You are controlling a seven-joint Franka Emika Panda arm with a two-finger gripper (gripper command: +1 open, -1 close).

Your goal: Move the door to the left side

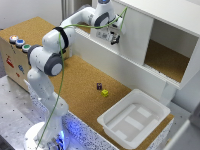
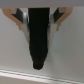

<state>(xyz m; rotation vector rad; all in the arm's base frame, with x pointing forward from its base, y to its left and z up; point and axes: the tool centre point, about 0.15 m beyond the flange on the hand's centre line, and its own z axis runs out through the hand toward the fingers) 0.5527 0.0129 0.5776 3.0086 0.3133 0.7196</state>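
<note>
Gripper at the door's face — cabinet half open.

The door [image 1: 134, 31], a plain white panel, covers the half of the cabinet [image 1: 165, 15] toward the exterior view's left; the other half shows a cork-lined interior. The gripper [image 1: 115, 39] sits against the door's front face, whether touching I cannot tell, nor whether its fingers [image 2: 39, 37] are apart or together. 1 white tray [image 1: 134, 119] rests at the cork table's [image 1: 75, 80] near corner, with 2 small blocks — purple [image 1: 99, 86] and yellow [image 1: 105, 92] — close by.
</note>
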